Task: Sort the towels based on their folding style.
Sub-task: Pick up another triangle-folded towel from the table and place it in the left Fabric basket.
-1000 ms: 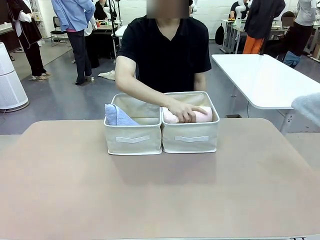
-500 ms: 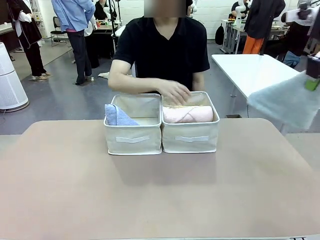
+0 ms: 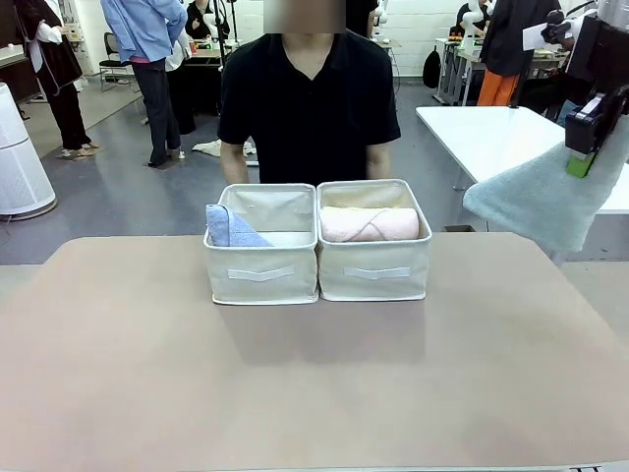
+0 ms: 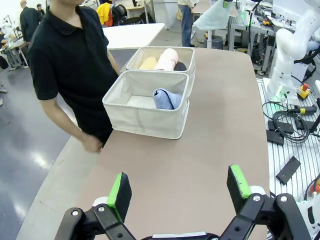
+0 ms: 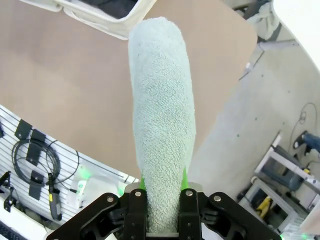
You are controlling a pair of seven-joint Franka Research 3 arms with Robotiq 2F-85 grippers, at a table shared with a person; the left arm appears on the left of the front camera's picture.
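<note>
My right gripper (image 3: 582, 160) hangs high at the right edge of the table, shut on a grey-green towel (image 3: 543, 202) that droops below it. From the right wrist, that towel (image 5: 162, 120) stretches away from my clamped gripper (image 5: 163, 212). A lavender-blue towel (image 3: 232, 228) lies in the left basket (image 3: 260, 275). A pink roll (image 3: 369, 224) lies in the right basket (image 3: 375, 272). In the left wrist view my left gripper (image 4: 179, 186) is open over bare tabletop, short of the baskets. There the blue towel (image 4: 166, 98) lies in one corner of the near basket, and yellow (image 4: 148, 63), pink (image 4: 168, 58) and dark grey (image 4: 181, 66) rolls fill the far one.
A person in a black shirt (image 3: 310, 103) stands behind the baskets, arms lowered; one hand (image 4: 91, 144) hangs at the table's far edge. A white table (image 3: 511, 147) stands behind on the right. Cables and equipment (image 4: 290, 130) lie beside the table.
The person's hand has left the pink roll in the right basket and dropped to their side. My right gripper has swung in from the right with the grey-green towel.
</note>
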